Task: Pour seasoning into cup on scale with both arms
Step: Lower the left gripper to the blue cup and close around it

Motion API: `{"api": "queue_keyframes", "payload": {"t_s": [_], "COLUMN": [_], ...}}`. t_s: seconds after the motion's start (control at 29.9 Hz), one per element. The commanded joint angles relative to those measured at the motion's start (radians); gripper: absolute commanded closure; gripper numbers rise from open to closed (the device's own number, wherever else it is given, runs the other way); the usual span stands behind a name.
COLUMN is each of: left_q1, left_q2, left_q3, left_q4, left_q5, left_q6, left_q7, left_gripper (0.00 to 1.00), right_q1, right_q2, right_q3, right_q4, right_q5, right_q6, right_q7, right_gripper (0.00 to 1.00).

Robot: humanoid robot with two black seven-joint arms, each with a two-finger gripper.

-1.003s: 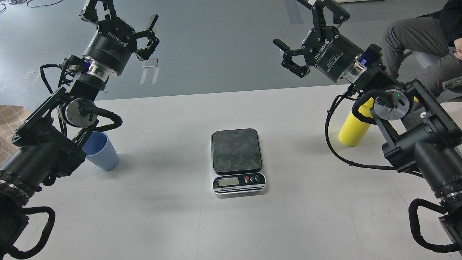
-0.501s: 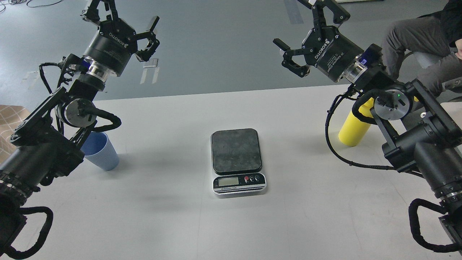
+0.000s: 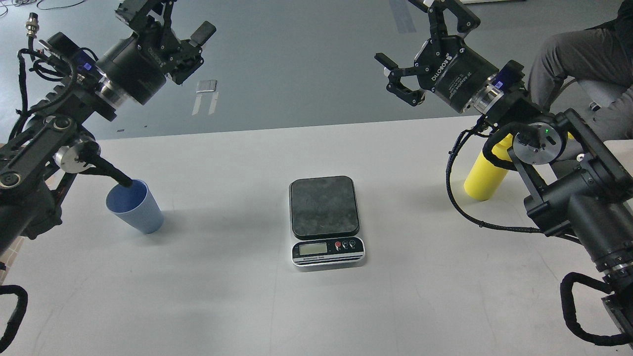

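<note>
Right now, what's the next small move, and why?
Probably lower the left gripper toward the blue cup. The scale platform is bare, the cup stands on the table to its left, and both grippers are open and high, holding nothing. The yellow bottle can wait.

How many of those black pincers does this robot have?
2. The left pincer is raised at the upper left, above the cup. The right pincer is raised at the upper right, above the table's far edge.

Bare scale (image 3: pixel 324 205) between cup (image 3: pixel 134 206), bottle (image 3: pixel 484 173)
</note>
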Motion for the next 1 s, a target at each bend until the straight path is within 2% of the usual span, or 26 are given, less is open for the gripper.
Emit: {"api": "queue_keyframes", "payload": {"t_s": [0.0, 0.1, 0.3, 0.4, 0.74, 0.97], "left_q1": [0.037, 0.08, 0.152, 0.187, 0.333, 0.37], "left_q2": [0.07, 0.127, 0.222, 0.262, 0.4, 0.403], "left_q3": [0.012, 0.021, 0.047, 0.059, 0.067, 0.067], "left_q4": [-0.121, -0.186, -0.182, -0.169, -0.065, -0.019], "left_q5": [0.26, 0.508, 0.888, 0.972, 1.017, 1.008], "left_q6": [0.102, 0.189, 0.32, 0.375, 0.394, 0.392], "left_q7": [0.0, 0.0, 0.0, 0.0, 0.0, 0.0], "left_gripper": [0.02, 0.02, 0.02, 0.02, 0.02, 0.05], "right_q1": [0.0, -0.002, -0.002, -0.002, -0.003, -0.003], "right_q2": [0.002, 0.002, 0.0, 0.0, 0.0, 0.002], "right_q3": [0.0, 0.0, 0.006, 0.006, 0.006, 0.006], "right_q4": [0.0, 0.0, 0.0, 0.0, 0.0, 0.0], "right_q5": [0.0, 0.0, 0.001, 0.001, 0.001, 0.001], "right_q6": [0.0, 0.0, 0.0, 0.0, 0.0, 0.0], "right_q7": [0.0, 0.0, 0.0, 0.0, 0.002, 0.002], "right_gripper": [0.0, 0.0, 0.0, 0.0, 0.0, 0.0]}}
